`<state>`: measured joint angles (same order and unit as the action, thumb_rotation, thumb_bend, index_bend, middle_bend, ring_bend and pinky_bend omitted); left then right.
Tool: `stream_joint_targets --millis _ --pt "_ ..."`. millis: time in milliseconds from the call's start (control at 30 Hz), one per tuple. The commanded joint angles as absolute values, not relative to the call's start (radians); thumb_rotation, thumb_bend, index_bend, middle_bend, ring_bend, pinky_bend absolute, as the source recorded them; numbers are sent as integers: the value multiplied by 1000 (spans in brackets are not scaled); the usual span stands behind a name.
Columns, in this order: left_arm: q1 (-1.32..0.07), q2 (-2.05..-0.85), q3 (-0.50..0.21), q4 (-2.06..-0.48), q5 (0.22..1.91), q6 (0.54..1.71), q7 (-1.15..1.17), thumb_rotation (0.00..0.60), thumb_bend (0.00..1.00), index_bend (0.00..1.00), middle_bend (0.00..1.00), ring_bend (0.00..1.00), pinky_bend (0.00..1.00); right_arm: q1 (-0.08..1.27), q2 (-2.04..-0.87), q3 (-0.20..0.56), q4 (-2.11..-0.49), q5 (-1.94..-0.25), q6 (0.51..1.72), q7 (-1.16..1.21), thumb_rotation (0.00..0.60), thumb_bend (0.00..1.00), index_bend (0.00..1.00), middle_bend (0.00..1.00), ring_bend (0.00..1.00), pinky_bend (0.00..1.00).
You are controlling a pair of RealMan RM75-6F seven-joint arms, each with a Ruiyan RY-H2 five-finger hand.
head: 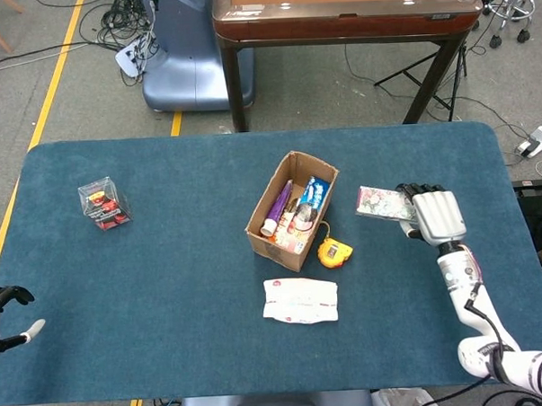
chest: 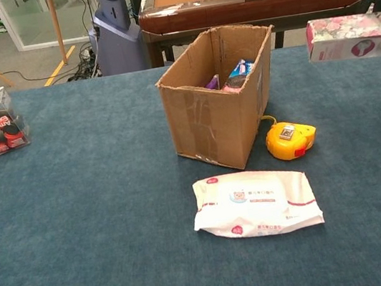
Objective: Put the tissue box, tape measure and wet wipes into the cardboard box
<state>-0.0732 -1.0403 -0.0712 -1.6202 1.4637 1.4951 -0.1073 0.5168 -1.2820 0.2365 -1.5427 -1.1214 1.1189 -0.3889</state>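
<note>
Head view high above, looking down on the whole table [head: 166, 261], chest view low, close, level, both sharing the cardboard box [head: 292, 211].
</note>
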Motion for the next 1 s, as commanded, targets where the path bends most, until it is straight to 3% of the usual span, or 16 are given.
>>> stream_joint_targets --millis 33,433,1000 --pt "-74 -1042 -71 -1621 1463 1494 -104 600 135 487 523 393 487 495 -1188 201 -1653 -1198 1179 -498 600 409 322 438 367 386" --pt "-71 -1042 -74 -1622 1463 1506 -98 600 135 486 523 393 487 562 -1138 218 -1705 -1311 1231 -709 600 408 322 438 367 386" --pt "-66 -1040 -84 -1616 1446 1514 -102 600 135 486 522 393 487 737 -1227 264 -1629 -1314 1100 -768 600 408 321 439 367 386"
